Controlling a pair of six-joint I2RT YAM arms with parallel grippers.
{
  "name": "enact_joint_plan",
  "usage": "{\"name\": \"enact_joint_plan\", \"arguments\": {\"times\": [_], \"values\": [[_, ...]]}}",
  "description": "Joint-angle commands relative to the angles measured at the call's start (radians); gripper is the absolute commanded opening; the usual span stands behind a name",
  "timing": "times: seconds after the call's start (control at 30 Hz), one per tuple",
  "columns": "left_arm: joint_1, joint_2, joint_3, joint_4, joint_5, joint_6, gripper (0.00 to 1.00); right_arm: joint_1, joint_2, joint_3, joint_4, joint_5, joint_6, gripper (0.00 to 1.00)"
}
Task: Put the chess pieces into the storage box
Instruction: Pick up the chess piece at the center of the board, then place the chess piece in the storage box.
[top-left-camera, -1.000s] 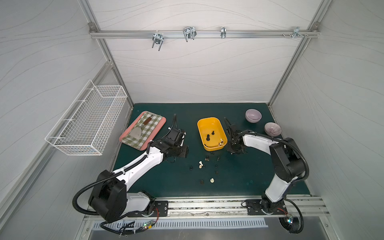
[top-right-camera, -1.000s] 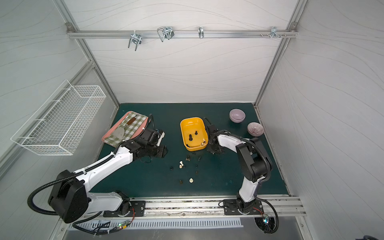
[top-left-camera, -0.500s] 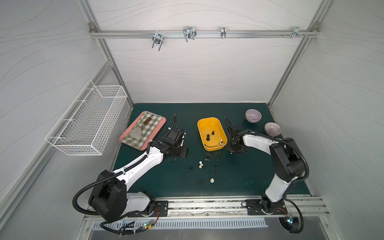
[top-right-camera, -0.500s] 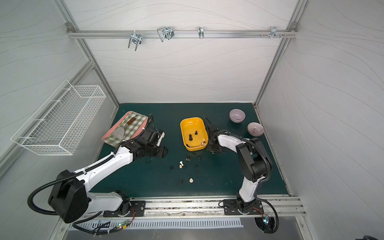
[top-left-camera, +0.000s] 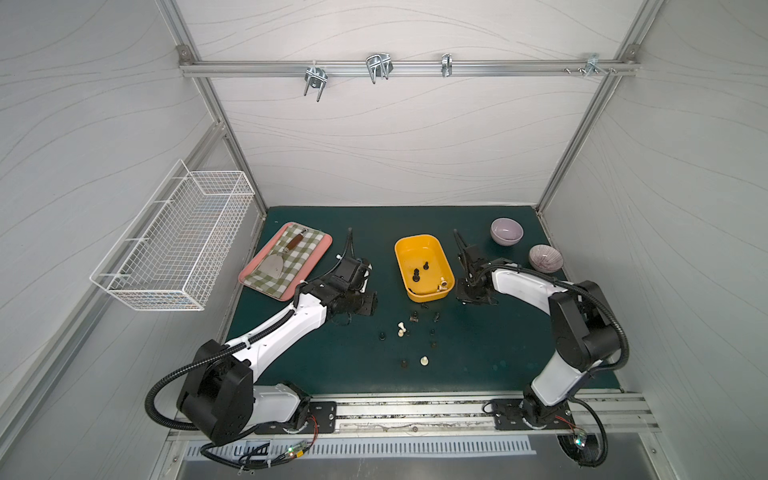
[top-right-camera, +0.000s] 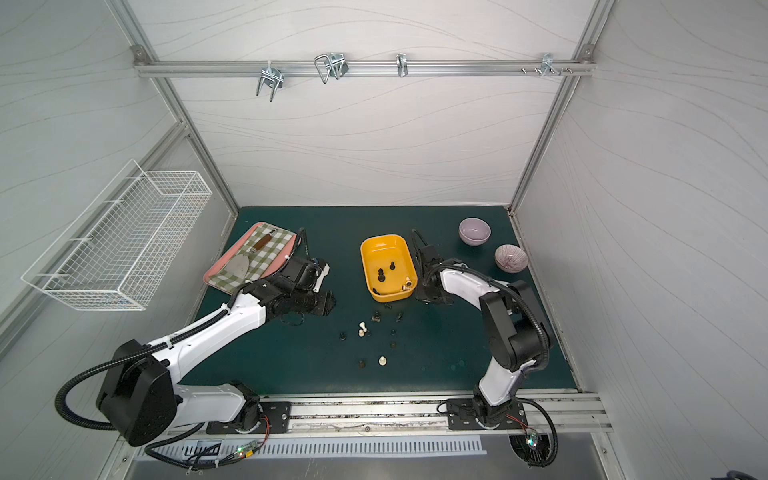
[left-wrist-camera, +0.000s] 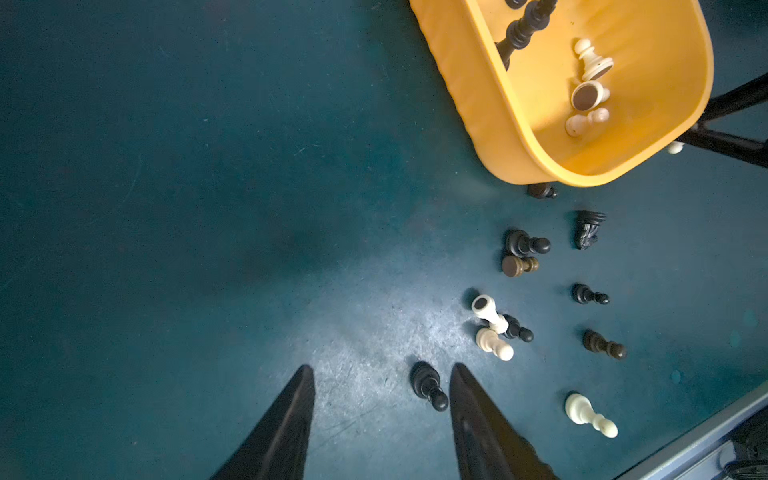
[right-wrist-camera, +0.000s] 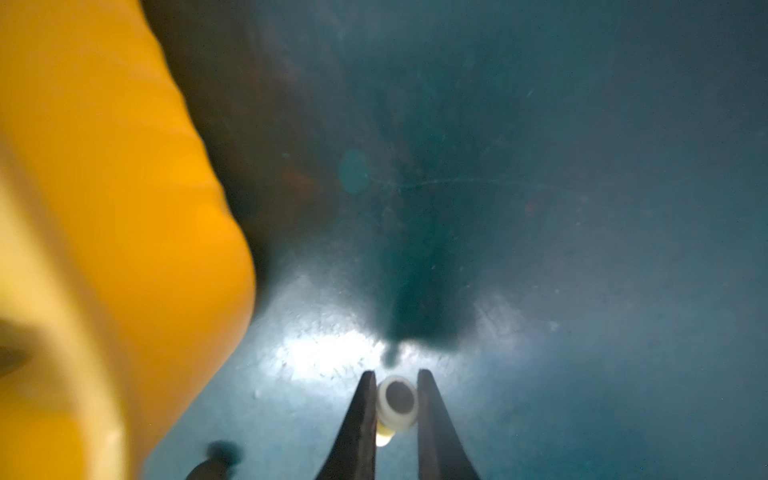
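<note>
Beside the storage box (right-wrist-camera: 124, 208), our right gripper (right-wrist-camera: 392, 376) clamps a cream chess piece (right-wrist-camera: 397, 403); next we should lift it over the rim; left gripper (left-wrist-camera: 380, 370) stands open

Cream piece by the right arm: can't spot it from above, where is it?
In the right wrist view the cream piece is pinched between the right jaws, beside the outer wall of the storage box.
</note>
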Motion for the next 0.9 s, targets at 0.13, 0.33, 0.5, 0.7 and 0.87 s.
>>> {"name": "enact_joint_plan", "arguments": {"times": [0.13,0.33,0.5,0.7,0.87], "values": [[-0.001,0.008,0.009,0.021,0.01,-0.011,0.54,-0.025,-0.091,0.058,-0.063,-0.033,-0.074,0.16],[-0.001,0.01,0.015,0.019,0.011,-0.013,0.54,-0.029,-0.12,0.141,-0.097,-0.061,-0.136,0.16],[0.0,0.012,0.016,0.018,0.016,-0.014,0.54,-0.019,-0.118,0.197,-0.103,-0.098,-0.169,0.16],[-0.001,0.008,0.015,0.015,0.017,-0.016,0.54,0.026,-0.071,0.258,-0.113,-0.106,-0.227,0.17],[-0.001,0.001,0.009,0.014,0.017,-0.022,0.54,0.052,-0.024,0.293,-0.106,-0.117,-0.242,0.17]]}}
